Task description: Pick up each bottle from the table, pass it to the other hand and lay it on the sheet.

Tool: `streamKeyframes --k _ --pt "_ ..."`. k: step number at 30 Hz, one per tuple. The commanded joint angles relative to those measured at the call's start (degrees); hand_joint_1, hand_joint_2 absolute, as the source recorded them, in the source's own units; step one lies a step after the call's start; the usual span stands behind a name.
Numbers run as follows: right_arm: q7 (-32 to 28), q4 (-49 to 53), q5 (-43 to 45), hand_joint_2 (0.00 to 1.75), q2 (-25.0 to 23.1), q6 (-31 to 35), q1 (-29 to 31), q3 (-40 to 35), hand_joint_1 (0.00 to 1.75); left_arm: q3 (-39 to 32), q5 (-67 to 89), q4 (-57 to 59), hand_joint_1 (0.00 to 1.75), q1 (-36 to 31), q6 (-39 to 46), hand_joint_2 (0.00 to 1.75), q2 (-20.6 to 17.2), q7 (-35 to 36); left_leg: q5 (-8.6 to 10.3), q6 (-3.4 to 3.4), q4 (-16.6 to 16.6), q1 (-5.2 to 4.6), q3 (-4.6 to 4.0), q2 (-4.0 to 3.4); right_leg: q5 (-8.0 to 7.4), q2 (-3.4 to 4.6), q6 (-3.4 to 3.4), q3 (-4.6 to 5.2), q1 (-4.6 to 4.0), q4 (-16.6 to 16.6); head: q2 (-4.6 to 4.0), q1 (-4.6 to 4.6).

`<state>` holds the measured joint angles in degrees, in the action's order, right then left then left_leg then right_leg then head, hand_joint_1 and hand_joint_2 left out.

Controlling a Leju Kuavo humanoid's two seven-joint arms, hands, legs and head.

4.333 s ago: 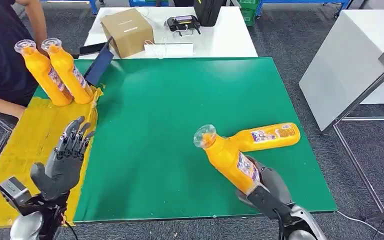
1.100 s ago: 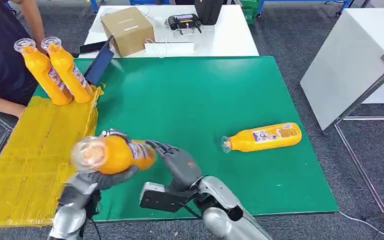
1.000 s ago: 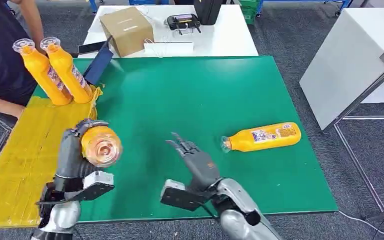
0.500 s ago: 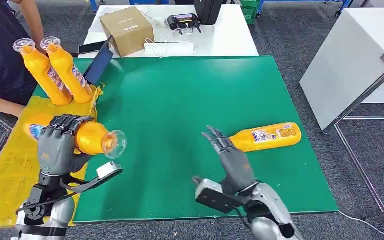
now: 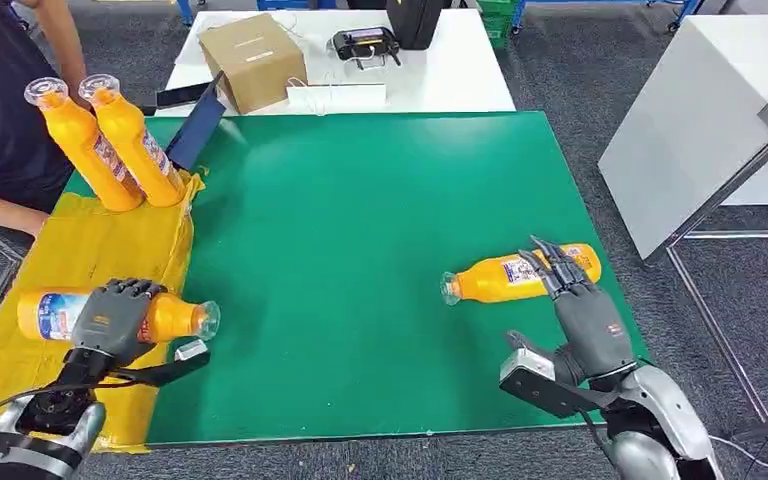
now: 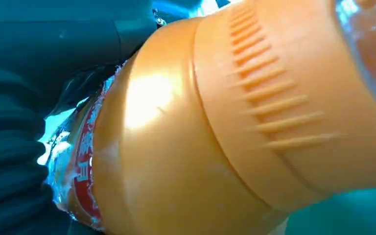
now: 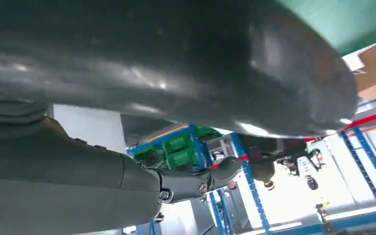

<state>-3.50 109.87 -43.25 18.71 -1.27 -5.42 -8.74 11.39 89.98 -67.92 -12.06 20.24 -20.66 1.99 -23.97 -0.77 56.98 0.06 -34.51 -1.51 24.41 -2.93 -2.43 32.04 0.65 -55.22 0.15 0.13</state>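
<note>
My left hand (image 5: 112,315) grips an orange bottle (image 5: 55,314) that lies on its side over the yellow sheet (image 5: 70,260), its clear cap pointing toward the green mat. Up close in the left wrist view, that bottle (image 6: 235,127) shows its ribbed orange body. Two more orange bottles (image 5: 110,145) stand tilted at the sheet's far end. Another orange bottle (image 5: 520,274) lies on the green mat (image 5: 380,220) at the right. My right hand (image 5: 580,305) is open, fingers stretched over that bottle's far end; I cannot tell whether they touch it.
A person in dark clothes (image 5: 0,100) stands at the far left by the sheet. Behind the mat a white table (image 5: 440,70) carries a cardboard box (image 5: 255,62) and a black device (image 5: 365,45). A white cabinet (image 5: 700,120) stands to the right.
My left hand has lowered the bottle onto the yellow sheet and moved left. My right hand has travelled right across the mat to the lying bottle.
</note>
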Motion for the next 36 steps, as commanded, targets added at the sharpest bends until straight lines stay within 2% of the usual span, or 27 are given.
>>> streamKeyframes --k 1,5,6,7,8,18,21,22,26,29,36 --pt "-0.40 -7.72 2.23 0.00 0.57 -1.62 5.78 2.62 0.00 -0.85 -1.45 13.06 1.75 -3.71 -3.57 1.75 -1.87 -6.96 -0.05 0.06 -0.07 0.04 0.24 0.03 0.03 0.28 0.09 -0.22 -0.01 0.07 0.00 0.02" --pt "-0.87 -10.13 2.68 0.00 0.68 -1.93 7.37 1.99 0.00 -1.01 -3.57 11.79 1.75 -2.86 -4.16 1.75 -2.28 -10.39 -0.06 0.07 -0.06 0.04 0.28 -0.04 0.02 0.37 0.09 -0.28 -0.01 0.06 0.00 0.02" --pt "-0.90 -10.28 2.70 0.00 0.81 -1.94 7.47 1.84 0.00 -1.46 -3.90 10.92 0.00 -2.40 -2.81 0.00 -1.93 -10.36 -0.04 0.06 -0.08 0.04 0.23 -0.04 -0.01 0.34 0.08 -0.23 -0.02 0.07 0.00 0.00" --pt "-0.90 -10.02 2.71 0.00 0.59 -1.89 7.02 1.98 0.00 -2.98 -5.61 10.74 0.00 -2.44 -4.15 0.00 -0.18 -9.64 -0.03 0.04 -0.07 0.02 0.19 -0.03 -0.01 0.26 0.05 -0.20 -0.01 0.06 0.00 0.00" --pt "-0.76 -10.11 2.57 0.00 0.67 -1.97 6.83 1.99 0.00 -2.17 -5.01 10.04 0.00 -2.58 -4.66 0.00 0.05 -10.14 -0.03 0.05 -0.11 0.01 0.26 -0.02 -0.01 0.32 0.07 -0.27 0.01 0.09 0.00 0.02" --pt "-0.85 -10.25 2.59 0.00 0.83 -1.92 6.86 2.08 0.00 -1.96 -4.98 9.75 0.00 -2.82 -4.94 0.00 -0.13 -10.17 -0.03 0.03 -0.06 0.02 0.23 0.10 0.03 0.18 0.05 -0.29 0.01 0.06 0.00 0.02" --pt "0.65 -11.26 0.26 0.00 2.20 -2.50 7.46 1.55 0.00 -2.19 -8.15 8.82 0.00 -3.00 -5.76 0.00 0.18 -12.42 0.00 0.03 -0.06 0.00 0.16 0.13 0.02 0.09 0.04 -0.22 0.02 0.05 0.00 0.02" --pt "1.06 -12.46 -1.53 1.75 3.24 -2.81 8.30 1.14 0.00 -2.19 -9.64 8.03 0.00 -3.32 -6.28 0.00 0.40 -13.09 -0.05 0.05 -0.03 0.03 0.23 0.16 0.06 0.18 0.07 -0.29 0.01 0.03 0.00 0.02" --pt "1.08 -17.94 -1.70 1.75 5.22 -4.93 11.00 1.27 0.00 -3.14 -17.20 5.88 0.00 -4.82 -5.59 0.00 2.58 -17.85 -0.03 0.04 0.03 0.05 0.16 0.21 0.03 0.14 0.07 -0.27 -0.02 0.02 0.00 0.00" --pt "0.76 -23.61 -0.61 1.75 6.08 -7.64 14.39 0.66 0.00 -4.96 -29.04 4.26 0.00 -7.35 -10.53 0.00 5.74 -23.10 0.02 0.01 0.02 0.04 0.08 0.26 0.01 0.00 0.03 -0.19 -0.02 0.04 0.00 0.02" --pt "1.42 -29.42 0.47 1.75 8.06 -9.64 15.24 0.53 0.00 -9.49 -41.37 3.63 0.00 -9.31 -12.59 0.00 10.12 -26.02 0.03 -0.03 0.00 0.04 0.21 0.34 0.00 0.11 0.03 -0.36 -0.01 0.08 0.00 0.02"
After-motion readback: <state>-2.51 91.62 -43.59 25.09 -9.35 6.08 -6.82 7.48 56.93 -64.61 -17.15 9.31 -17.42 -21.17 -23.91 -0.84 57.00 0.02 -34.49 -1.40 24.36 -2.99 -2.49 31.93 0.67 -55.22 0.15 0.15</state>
